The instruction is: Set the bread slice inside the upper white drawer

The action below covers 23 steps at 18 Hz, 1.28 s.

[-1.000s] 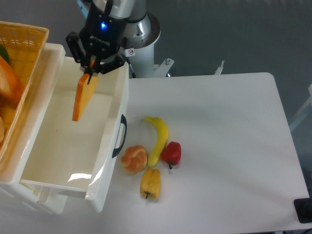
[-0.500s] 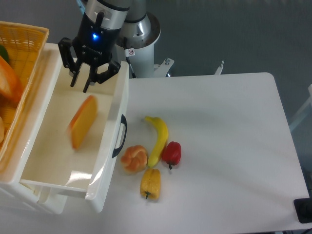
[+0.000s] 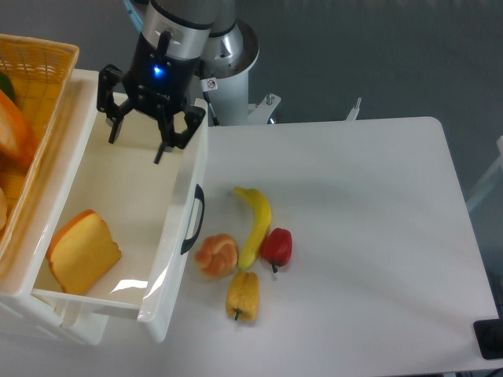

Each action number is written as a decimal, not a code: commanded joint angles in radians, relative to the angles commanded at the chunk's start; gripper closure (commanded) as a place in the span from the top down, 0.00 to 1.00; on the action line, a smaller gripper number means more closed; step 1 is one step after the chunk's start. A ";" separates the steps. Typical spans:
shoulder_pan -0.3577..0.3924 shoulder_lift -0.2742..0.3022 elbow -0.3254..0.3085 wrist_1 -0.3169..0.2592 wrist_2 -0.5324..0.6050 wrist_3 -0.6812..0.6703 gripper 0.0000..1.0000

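Tipped up, bread slice (image 3: 82, 251) fills smooth drawer (image 3: 185, 169) corner.

Orange woven basket (image 3: 35, 71) cut off at left edge; its contents only partly seen. Dark object (image 3: 489, 339) clipped at lower right corner, unidentifiable. Arm's upper part out of frame.

Plain white table (image 3: 369, 236) with rounded corners; dark grey-blue floor (image 3: 377, 55) behind and to the right; soft, even lighting, faint glare on the tabletop.

White table (image 3: 354, 236) — banana (image 3: 256, 220), bun (image 3: 216, 255), two peppers (image 3: 276, 247).
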 joint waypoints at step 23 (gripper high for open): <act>0.143 -0.163 0.023 0.094 0.186 0.377 1.00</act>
